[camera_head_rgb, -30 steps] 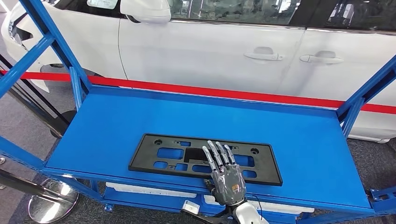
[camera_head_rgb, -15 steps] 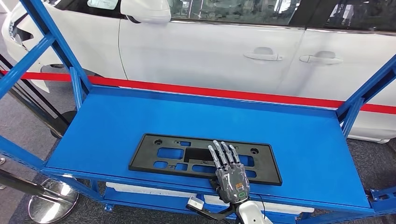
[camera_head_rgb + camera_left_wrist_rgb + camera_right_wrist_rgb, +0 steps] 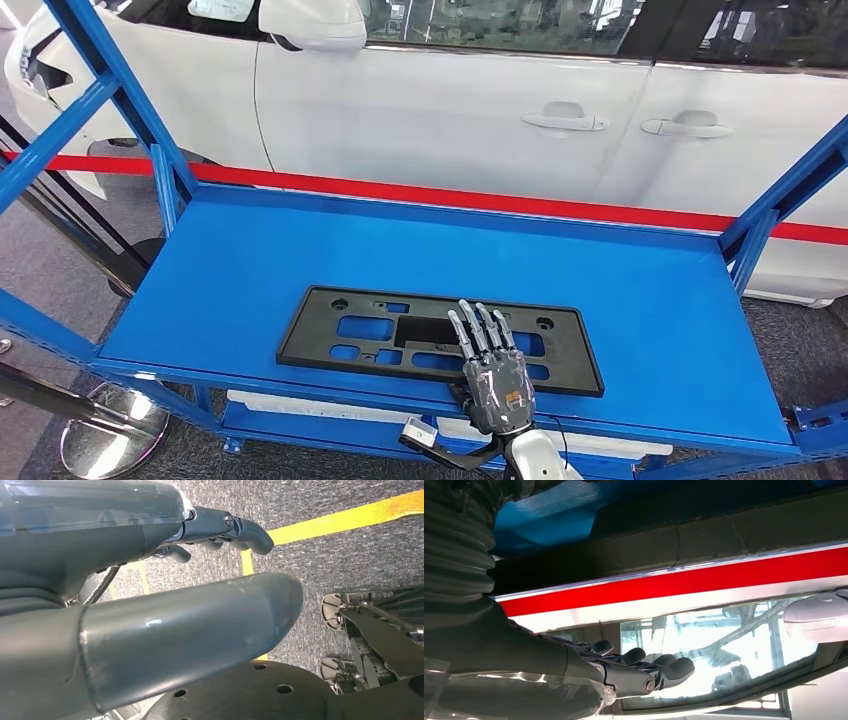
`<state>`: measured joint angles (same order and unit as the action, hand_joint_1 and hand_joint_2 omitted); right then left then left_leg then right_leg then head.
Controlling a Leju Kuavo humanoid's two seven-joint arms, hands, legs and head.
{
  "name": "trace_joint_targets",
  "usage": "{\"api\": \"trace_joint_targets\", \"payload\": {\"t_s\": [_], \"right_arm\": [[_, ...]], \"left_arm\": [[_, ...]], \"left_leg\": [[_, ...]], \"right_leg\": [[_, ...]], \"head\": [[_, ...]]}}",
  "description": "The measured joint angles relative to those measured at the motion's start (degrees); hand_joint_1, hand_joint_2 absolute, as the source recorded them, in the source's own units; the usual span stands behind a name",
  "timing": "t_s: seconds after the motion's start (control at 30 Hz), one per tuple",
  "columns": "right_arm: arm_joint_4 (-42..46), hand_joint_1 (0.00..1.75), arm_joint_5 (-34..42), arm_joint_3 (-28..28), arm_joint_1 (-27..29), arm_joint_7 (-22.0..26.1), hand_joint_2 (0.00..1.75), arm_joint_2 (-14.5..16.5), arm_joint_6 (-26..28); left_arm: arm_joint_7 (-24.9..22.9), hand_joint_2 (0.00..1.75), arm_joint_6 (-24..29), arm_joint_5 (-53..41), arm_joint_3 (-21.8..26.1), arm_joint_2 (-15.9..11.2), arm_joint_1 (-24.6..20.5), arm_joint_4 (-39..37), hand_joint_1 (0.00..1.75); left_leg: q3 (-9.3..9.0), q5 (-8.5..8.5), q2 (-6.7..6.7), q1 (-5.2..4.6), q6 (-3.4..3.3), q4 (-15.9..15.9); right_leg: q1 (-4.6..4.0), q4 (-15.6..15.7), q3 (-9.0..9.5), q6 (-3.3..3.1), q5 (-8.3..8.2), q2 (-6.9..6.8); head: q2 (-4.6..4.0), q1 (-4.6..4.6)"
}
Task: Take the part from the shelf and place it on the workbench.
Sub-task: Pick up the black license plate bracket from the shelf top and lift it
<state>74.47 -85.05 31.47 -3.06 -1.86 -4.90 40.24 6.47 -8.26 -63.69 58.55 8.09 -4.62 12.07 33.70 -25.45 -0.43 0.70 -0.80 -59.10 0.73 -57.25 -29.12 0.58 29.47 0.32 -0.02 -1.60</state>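
Since the frame of a second ago, your right hand [image 3: 497, 385] has slid a little to the right along the near edge of the part [image 3: 440, 340] and has hardly moved in the last half second. You see it in the head view with its fingers [image 3: 478, 330] stretched out straight and slightly spread, lying over the right-centre of the flat black part, palm down; it grips nothing, and whether the fingertips actually touch the plastic is hard to judge from this angle. That part lies flat on the blue shelf [image 3: 250, 260], near its front edge and roughly centred between the uprights. Your left hand [image 3: 150, 630] hangs low over grey carpet crossed by yellow tape [image 3: 345, 517], its thumb and fingers apart with nothing between them. Beyond the shelf you have a white car [image 3: 450, 100] and a red barrier band [image 3: 420, 193] running across in front of it.
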Motion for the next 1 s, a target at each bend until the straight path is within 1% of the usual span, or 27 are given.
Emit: {"api": "trace_joint_targets", "payload": {"t_s": [0.5, 1.0], "right_arm": [[-0.1, 0.0, -0.5, -2.8, 0.4, 0.2, 1.75, 0.1, 0.0], [-0.1, 0.0, -0.5, -3.2, 0.5, 0.2, 1.75, 0.2, 0.0]], "left_arm": [[0.5, 0.0, 0.0, 0.1, 0.0, 0.0, 0.1, 0.0, 0.0], [0.5, 0.0, 0.0, 0.1, 0.0, 0.0, 0.1, 0.0, 0.0]], "left_leg": [[-0.01, 0.0, 0.0, 0.0, 0.0, 0.0], [-0.01, 0.0, 0.0, 0.0, 0.0, 0.0]], "right_leg": [[0.01, 0.0, 0.01, 0.0, 0.0, 0.0], [0.01, 0.0, 0.01, 0.0, 0.0, 0.0]], "head": [[0.0, 0.0], [0.0, 0.0]]}}
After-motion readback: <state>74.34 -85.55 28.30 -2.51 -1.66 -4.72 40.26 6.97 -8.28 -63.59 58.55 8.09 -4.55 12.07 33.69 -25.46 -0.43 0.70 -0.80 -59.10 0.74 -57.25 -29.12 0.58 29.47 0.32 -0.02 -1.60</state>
